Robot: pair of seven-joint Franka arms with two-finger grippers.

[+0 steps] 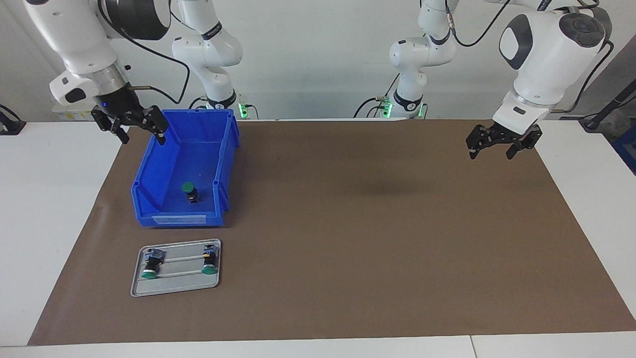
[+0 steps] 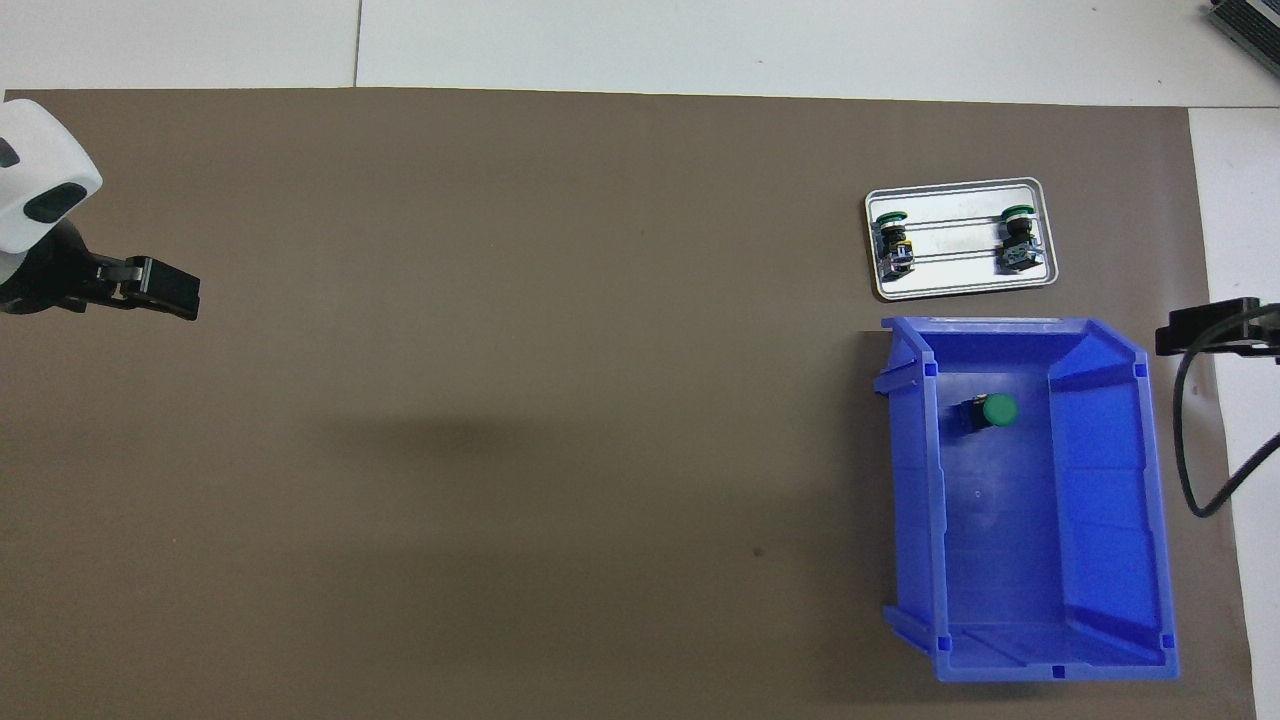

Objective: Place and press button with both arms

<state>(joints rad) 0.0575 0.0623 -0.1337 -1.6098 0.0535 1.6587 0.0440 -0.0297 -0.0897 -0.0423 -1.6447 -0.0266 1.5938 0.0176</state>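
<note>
A green-capped button [image 1: 189, 190] stands in the blue bin [image 1: 164, 164], free of both grippers; it also shows in the overhead view [image 2: 990, 412], inside the bin [image 2: 1100, 480]. Two like buttons [image 1: 150, 263] [image 1: 209, 260] lie on a grey tray [image 1: 174, 286], farther from the robots than the bin. My right gripper [image 1: 131, 128] is open and empty, raised over the bin's edge at the right arm's end; its tip [image 2: 1205, 330] shows from overhead. My left gripper [image 1: 501, 145] [image 2: 165, 290] hangs open and empty over the mat at the left arm's end.
A brown mat [image 1: 348, 223] covers the table's middle, with white table [image 1: 49, 199] around it. The tray [image 2: 960, 285] with its two buttons [image 2: 893, 240] [image 2: 1017, 237] sits just past the bin.
</note>
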